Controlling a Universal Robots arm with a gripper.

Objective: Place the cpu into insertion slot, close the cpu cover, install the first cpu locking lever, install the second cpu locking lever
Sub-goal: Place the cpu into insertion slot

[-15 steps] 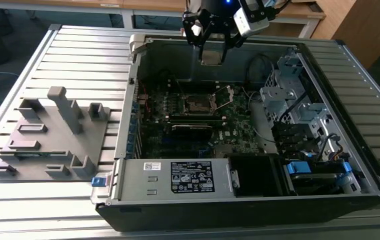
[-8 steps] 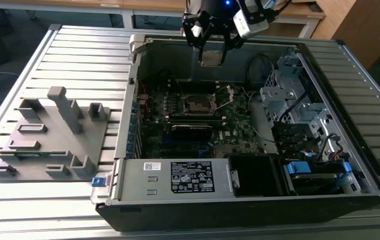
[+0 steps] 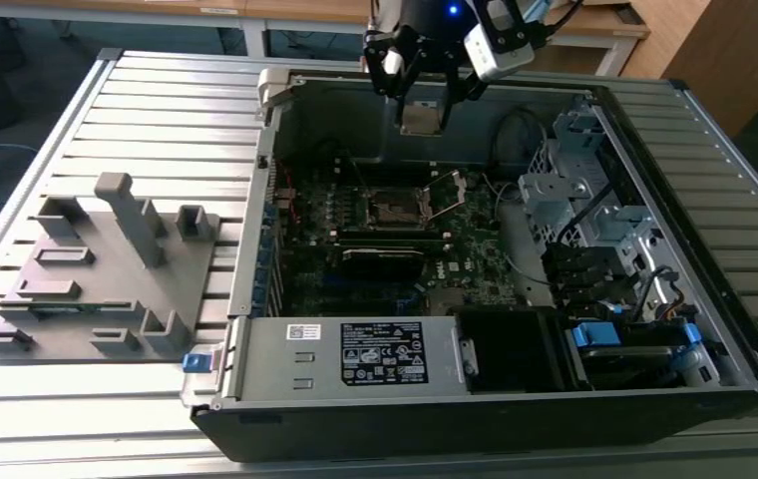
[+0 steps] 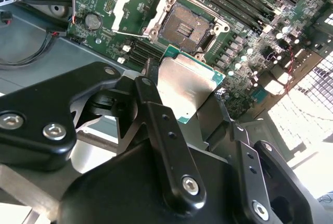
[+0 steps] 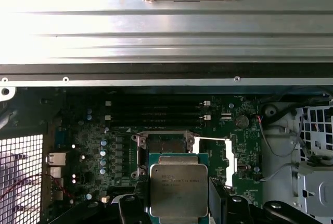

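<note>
The cpu (image 4: 190, 86) is hanging clamped by two opposite edges in the pincer (image 4: 186, 92), above the motherboard (image 5: 78, 130) and just short of the insertion slot (image 4: 186, 25), which is lying open with the cpu cover (image 4: 120, 10) swung back beside it. Seating it well probably means keeping the chip level, squaring its corners to the socket rim and lowering it straight, never sliding. In the first wrist view the chip is masking part of the slot; the locking levers are hard to make out.
</note>
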